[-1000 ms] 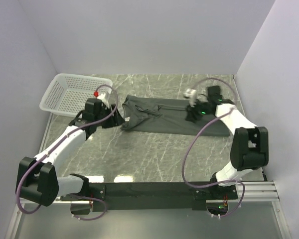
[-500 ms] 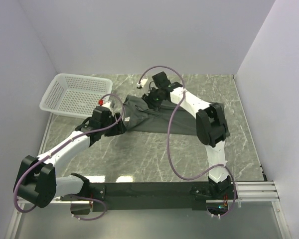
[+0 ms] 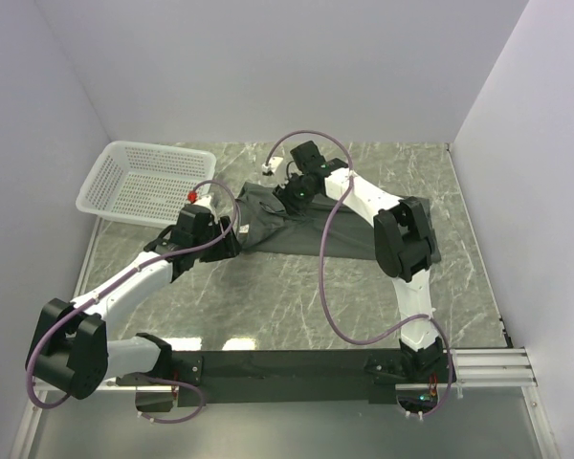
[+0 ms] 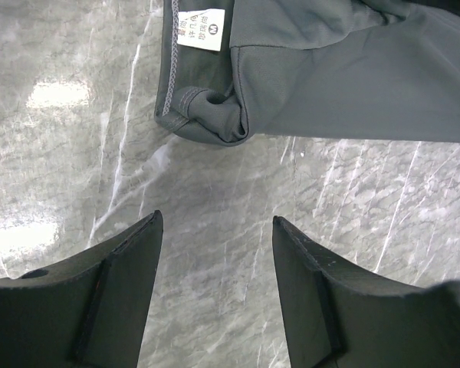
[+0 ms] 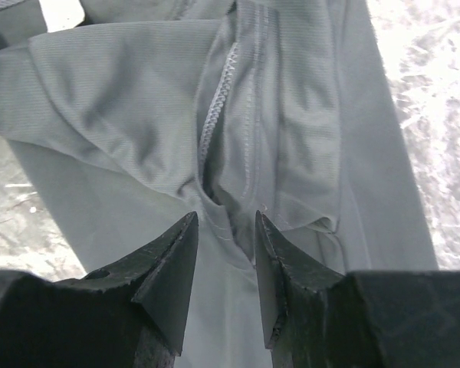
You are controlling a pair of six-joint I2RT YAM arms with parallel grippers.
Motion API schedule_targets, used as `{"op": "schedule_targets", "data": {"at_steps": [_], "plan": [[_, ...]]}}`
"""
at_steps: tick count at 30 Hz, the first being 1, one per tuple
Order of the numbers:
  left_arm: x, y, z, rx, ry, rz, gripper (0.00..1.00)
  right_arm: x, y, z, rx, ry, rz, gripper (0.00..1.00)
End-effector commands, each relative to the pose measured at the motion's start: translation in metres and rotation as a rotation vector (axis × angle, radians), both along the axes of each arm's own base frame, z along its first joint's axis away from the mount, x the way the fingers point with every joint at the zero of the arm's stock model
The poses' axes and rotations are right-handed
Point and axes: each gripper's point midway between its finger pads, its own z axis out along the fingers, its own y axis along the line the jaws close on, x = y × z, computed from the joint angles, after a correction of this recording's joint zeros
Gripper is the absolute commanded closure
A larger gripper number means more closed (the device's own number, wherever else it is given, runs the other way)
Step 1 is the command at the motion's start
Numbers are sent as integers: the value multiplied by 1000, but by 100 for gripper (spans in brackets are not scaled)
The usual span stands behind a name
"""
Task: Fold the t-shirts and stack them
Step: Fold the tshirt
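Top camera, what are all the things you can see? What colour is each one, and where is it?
Dark grey-green cotton t-shirt: one, grey-green, lying on the table's far middle.
Small white label: one, white, on the t-shirt's edge near the left gripper.
White plastic mesh basket: one, white, far left corner.
Grey marble-patterned table: one, grey with pale veins, under everything.
Left gripper: one, black, open, over bare table beside the t-shirt's corner.
Right gripper: one, black, on the t-shirt, a cloth fold between its fingers.

White mesh basket (image 3: 143, 186) on marble table (image 3: 297, 287)
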Motion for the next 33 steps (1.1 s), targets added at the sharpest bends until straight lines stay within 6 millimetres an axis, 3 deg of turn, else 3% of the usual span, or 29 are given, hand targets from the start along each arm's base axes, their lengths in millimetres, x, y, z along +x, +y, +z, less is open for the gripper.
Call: {"op": "schedule_targets", "data": {"at_steps": [1,7,10,13,15,18,24,29,33], "plan": [[4,-2,11,-24,-45,14,36,-7,12,14,35,0,30,58],[3,-4,9,-30,-39,9,36,-2,15,5,19,14,2,63],[2,-5,8,-30,-36,5,36,0,16,4,18,12,0,73],[2,-5,5,-25,-24,5,36,2,19,7,34,7,-3,94],[3,-4,5,-22,-26,9,36,3,20,11,44,0,-5,100],[3,-3,6,-19,-29,12,36,9,20,21,71,-23,-35,100],[4,-3,6,-16,-30,15,36,41,-9,45,134,-92,-211,100],[8,-5,3,-10,-22,9,37,58,-31,42,132,-117,-347,100],[15,-8,4,0,-22,-4,37,61,-35,35,132,-92,-384,100]]}}
